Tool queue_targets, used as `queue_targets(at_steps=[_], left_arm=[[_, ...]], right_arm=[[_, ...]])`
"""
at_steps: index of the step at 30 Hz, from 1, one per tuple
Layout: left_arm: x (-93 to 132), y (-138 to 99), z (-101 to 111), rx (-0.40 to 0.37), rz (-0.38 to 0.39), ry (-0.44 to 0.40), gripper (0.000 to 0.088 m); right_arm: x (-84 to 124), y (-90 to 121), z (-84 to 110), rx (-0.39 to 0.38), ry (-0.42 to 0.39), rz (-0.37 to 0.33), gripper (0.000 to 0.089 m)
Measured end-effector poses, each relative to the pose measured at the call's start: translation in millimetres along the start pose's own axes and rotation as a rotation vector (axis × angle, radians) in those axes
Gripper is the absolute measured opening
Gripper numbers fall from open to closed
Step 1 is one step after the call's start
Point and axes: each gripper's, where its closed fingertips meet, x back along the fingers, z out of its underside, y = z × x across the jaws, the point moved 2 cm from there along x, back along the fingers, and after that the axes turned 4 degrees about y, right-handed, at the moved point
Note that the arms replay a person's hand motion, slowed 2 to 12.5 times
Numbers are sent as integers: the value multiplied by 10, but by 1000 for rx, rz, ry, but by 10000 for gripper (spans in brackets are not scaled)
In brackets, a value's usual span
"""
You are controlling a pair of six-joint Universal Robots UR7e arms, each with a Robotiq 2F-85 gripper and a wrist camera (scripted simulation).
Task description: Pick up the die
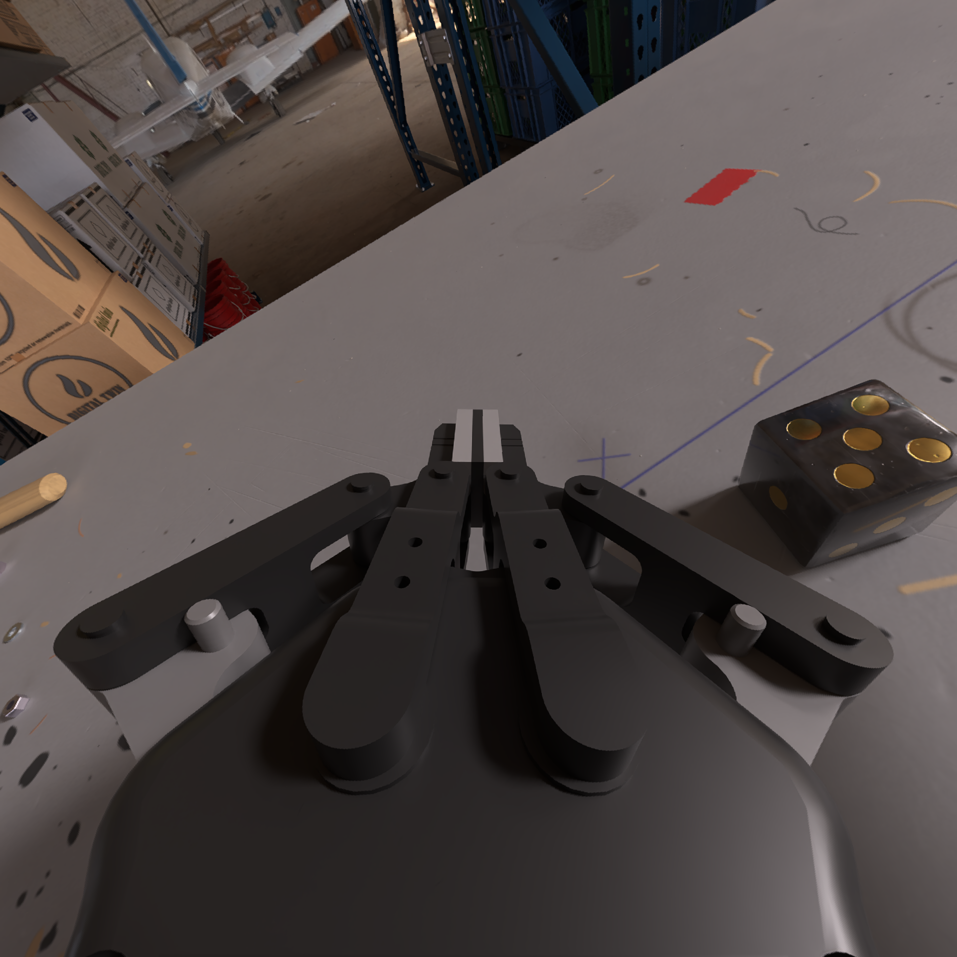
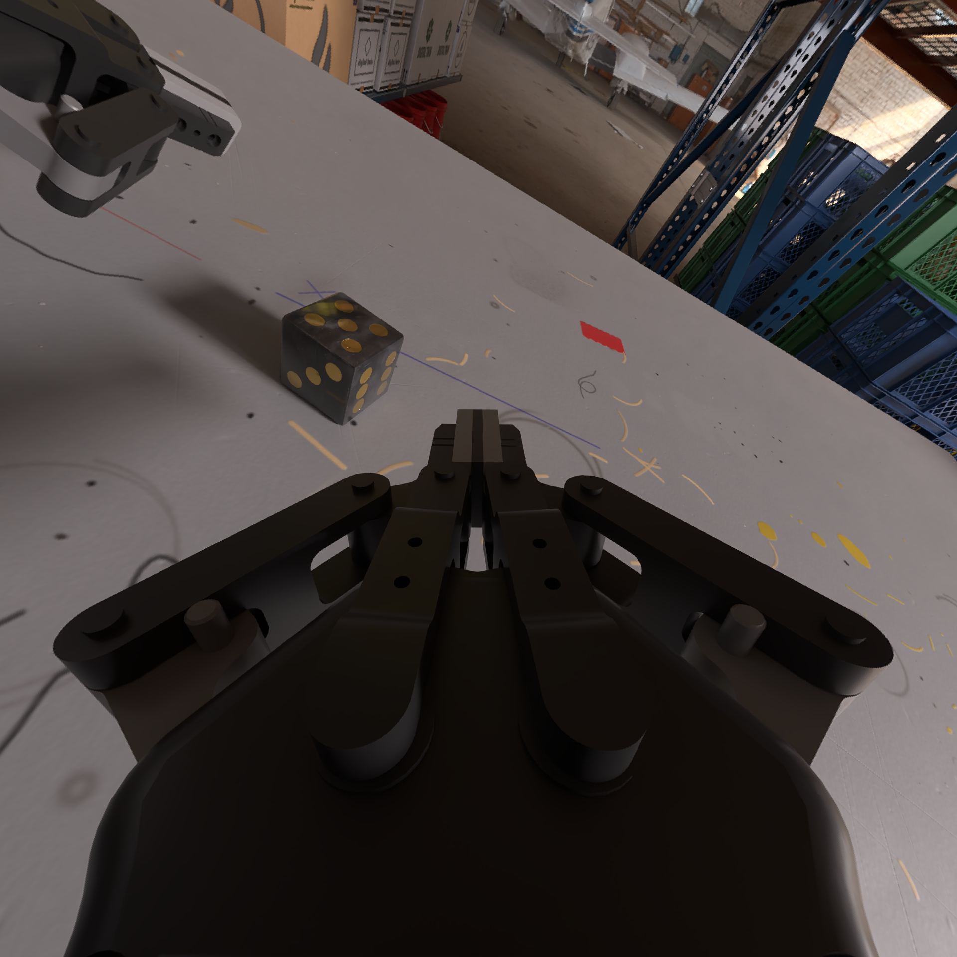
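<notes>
The die (image 1: 854, 474) is a black cube with gold pips, resting on the grey table (image 1: 466, 321), five pips up. In the left wrist view it lies to the right of my left gripper (image 1: 477, 419), which is shut and empty above the table. In the right wrist view the die (image 2: 339, 357) sits ahead and to the left of my right gripper (image 2: 477, 419), which is also shut and empty. The left gripper (image 2: 207, 116) shows at the upper left of the right wrist view, beyond the die and apart from it.
A wooden dowel (image 1: 31, 498) lies at the table's left edge, with a nut (image 1: 14, 707) and a washer (image 1: 13, 632) nearby. A red patch (image 1: 717, 186) marks the table. Beyond the edge stand cardboard boxes (image 1: 62, 331) and blue racking (image 2: 777, 145) with crates.
</notes>
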Motion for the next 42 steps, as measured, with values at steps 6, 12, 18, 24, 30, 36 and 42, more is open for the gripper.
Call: queue_targets(at_steps=[6,12,18,24,30,36,42], left_arm=[[-22,-5,2,-1,14,3,0],[-26,13,-22,7,24,-15,0],[-21,20,-44,15,47,-41,0],[-2,18,-83,16,78,-88,27],[34,16,-140,7,115,-156,38],[85,22,-196,2,158,-232,43],[164,-13,-257,-3,243,-321,59]], right_arm=[[-14,20,-5,17,2,-4,0],[-22,36,-4,32,6,-4,0],[-22,46,-4,40,6,-8,0],[-16,57,-10,42,-2,-16,0],[-5,76,-23,47,-16,-32,0],[15,107,-55,50,-46,-57,0],[44,134,-96,43,-83,-82,0]])
